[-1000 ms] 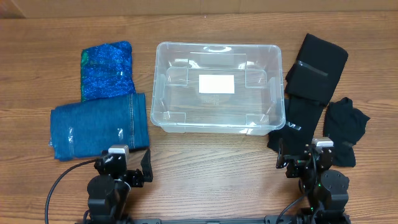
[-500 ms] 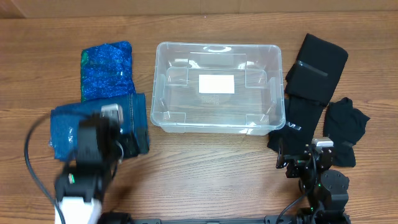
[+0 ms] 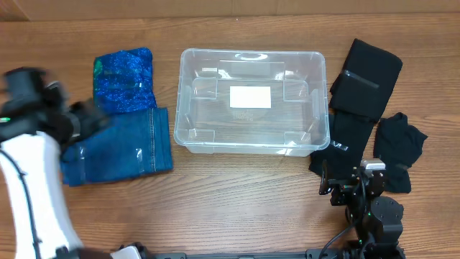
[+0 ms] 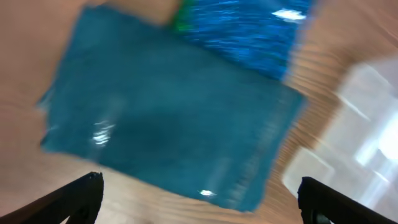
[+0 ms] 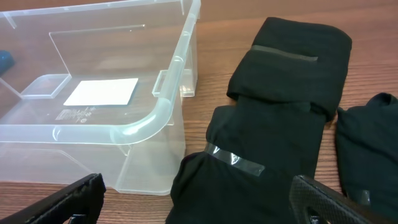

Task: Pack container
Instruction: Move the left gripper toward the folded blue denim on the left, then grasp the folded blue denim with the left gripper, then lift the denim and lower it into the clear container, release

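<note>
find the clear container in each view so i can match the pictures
Overhead: the container sits upper centre.
Left wrist: blurred, at the right edge, beside the denim garment.
Right wrist: fills the left half.
Landmark: its white label shows in overhead and right wrist; the denim garment links overhead and left wrist.

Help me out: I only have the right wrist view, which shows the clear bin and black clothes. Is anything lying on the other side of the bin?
Observer: Yes. The overhead view shows folded jeans to the left of the bin, close to it but apart.
Operator: Anything else over there?
Observer: A shiny blue garment lies beyond the jeans, farther from the robot, with its edge meeting them.
Operator: Where is the left arm?
Observer: The left gripper hangs above the jeans with its fingers spread, holding nothing.
</note>
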`<state>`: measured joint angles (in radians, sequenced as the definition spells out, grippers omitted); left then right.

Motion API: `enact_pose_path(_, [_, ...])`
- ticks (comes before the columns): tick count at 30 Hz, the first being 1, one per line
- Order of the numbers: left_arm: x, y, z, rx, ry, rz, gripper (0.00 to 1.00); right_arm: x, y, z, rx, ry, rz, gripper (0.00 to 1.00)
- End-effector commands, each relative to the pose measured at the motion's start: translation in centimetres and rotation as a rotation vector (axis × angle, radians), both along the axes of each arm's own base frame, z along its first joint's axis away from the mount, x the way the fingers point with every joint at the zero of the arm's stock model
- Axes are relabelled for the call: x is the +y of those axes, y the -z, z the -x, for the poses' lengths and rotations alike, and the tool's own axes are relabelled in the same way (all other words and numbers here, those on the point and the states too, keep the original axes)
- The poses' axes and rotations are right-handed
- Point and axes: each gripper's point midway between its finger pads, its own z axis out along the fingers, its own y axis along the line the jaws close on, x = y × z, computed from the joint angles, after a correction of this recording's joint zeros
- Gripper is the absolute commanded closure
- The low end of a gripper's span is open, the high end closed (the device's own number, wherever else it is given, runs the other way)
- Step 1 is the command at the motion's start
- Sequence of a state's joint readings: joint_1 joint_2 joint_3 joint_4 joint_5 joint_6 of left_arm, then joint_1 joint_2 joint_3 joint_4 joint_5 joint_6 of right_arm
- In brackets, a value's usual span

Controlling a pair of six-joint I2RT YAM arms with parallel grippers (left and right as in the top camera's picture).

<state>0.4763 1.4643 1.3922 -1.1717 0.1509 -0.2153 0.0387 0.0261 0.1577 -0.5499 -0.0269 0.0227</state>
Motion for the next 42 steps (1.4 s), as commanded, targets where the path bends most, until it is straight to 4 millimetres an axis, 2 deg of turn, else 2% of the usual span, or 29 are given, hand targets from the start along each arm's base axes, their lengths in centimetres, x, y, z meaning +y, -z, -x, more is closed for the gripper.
enact_pose_path(1, [3.7,1.4,0.8,-0.043,-0.082,0.187,0.0,-0.1,0.3,0.0,0.002,0.003,-0.005,0.0])
enact_pose_path(3, [5.1,2.2,0.9,-0.066,-0.105,0.243,0.0,-0.1,0.3,0.0,0.002,0.003,-0.005,0.0])
enact_pose_path(7, [8.3,5.4,1.9,-0.017,-0.163,0.263,0.0,-0.1,0.3,0.0,0.002,0.003,-0.005,0.0])
enact_pose_path(12, [9.7,9.4,0.8,0.007,-0.096,0.281,0.0,-0.1,0.3,0.0,0.002,0.003,-0.005,0.0])
enact_pose_path(15, [9.7,11.8,-0.5,0.017,-0.006,0.266,0.0,-0.1,0.3,0.0,0.002,0.003,-0.005,0.0])
enact_pose_path(18, [9.3,13.3,-1.5,0.026,0.045,0.262,0.0,-0.1,0.3,0.0,0.002,0.003,-0.005,0.0])
enact_pose_path(19, [8.9,14.3,-2.3,0.032,0.08,0.253,0.0,-0.1,0.3,0.0,0.001,0.003,-0.005,0.0])
enact_pose_path(23, [7.5,16.5,-3.5,0.088,0.143,0.227,0.0,-0.1,0.3,0.0,0.002,0.003,-0.005,0.0])
enact_pose_path(24, [7.0,17.0,-3.7,0.101,0.158,0.229,0.04,-0.1,0.3,0.0,0.002,0.003,-0.005,0.0])
enact_pose_path(26, [6.2,17.4,-4.0,0.112,0.18,0.237,0.19,-0.1,0.3,0.0,0.002,0.003,-0.005,0.0])
enact_pose_path(27, [5.8,17.5,-4.3,0.114,0.192,0.237,0.43,-0.1,0.3,0.0,0.002,0.003,-0.005,0.0])
enact_pose_path(28, [5.6,17.4,-4.4,0.117,0.189,0.24,0.57,-0.1,0.3,0.0,0.002,0.003,-0.005,0.0])
enact_pose_path(29, [5.5,17.2,-4.3,0.122,0.171,0.248,0.76,-0.1,0.3,0.0,0.002,0.003,-0.005,0.0])
enact_pose_path(30, [5.3,16.7,-4.3,0.127,0.144,0.269,0.93,-0.1,0.3,0.0,0.002,0.003,-0.005,0.0])
enact_pose_path(31, [5.2,16.2,-4.3,0.127,0.121,0.287,0.96,-0.1,0.3,0.0,0.002,0.003,-0.005,0.0])
enact_pose_path(33, [5.0,14.5,-4.3,0.137,0.08,0.32,0.96,-0.1,0.3,0.0,0.002,0.003,-0.005,0.0])
enact_pose_path(35, [4.9,11.6,-4.6,0.141,0.041,0.332,0.96,-0.1,0.3,0.0,0.001,0.003,-0.005,0.0])
enact_pose_path(37, [4.7,6.6,-5.1,0.102,0.035,0.311,0.96,-0.1,0.3,0.0,0.002,0.003,-0.005,0.0])
enact_pose_path(38, [4.4,2.9,-5.4,0.051,0.033,0.297,0.96,-0.1,0.3,0.0,0.002,0.003,-0.005,0.0])
enact_pose_path(39, [3.9,0.1,-5.5,0.001,0.037,0.293,0.96,-0.1,0.3,0.0,0.002,0.003,-0.005,0.0])
enact_pose_path(41, [2.1,-6.5,-5.8,-0.158,0.071,0.3,0.96,-0.1,0.3,0.0,0.002,0.003,-0.005,0.0])
enact_pose_path(42, [0.8,-10.6,-5.6,-0.261,0.079,0.306,0.96,-0.1,0.3,0.0,0.002,0.003,-0.005,0.0])
